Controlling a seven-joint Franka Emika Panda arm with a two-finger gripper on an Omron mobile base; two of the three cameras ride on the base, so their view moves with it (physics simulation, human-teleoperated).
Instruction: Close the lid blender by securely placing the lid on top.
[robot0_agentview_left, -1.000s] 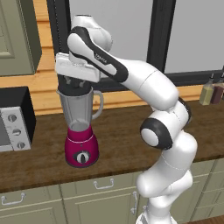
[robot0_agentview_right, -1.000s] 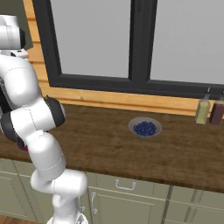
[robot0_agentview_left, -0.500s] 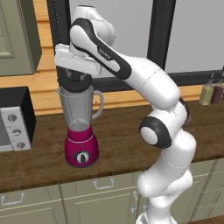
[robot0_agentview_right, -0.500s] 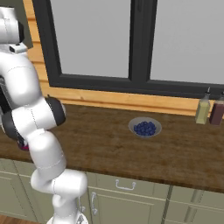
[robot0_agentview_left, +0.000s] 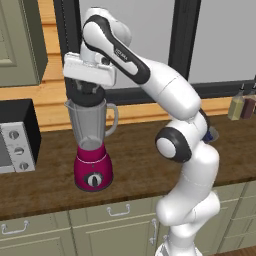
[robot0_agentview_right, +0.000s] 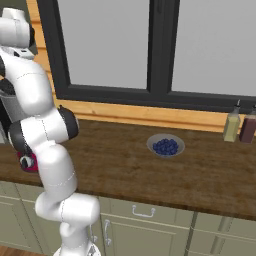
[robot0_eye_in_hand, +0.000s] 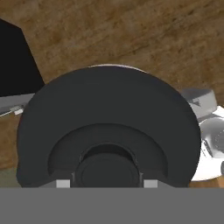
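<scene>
Lid (robot0_eye_in_hand: 107, 127) sits right below the jaws, on top of the blender (robot0_agentview_left: 91, 142). Can't tell if jaws pinch it. Desk (robot0_agentview_left: 135, 160) far below.

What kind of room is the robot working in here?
It looks like a home kitchen: a wooden counter over cabinet drawers, a blender and a toaster oven standing on it, and a bowl of blueberries near the window.
</scene>
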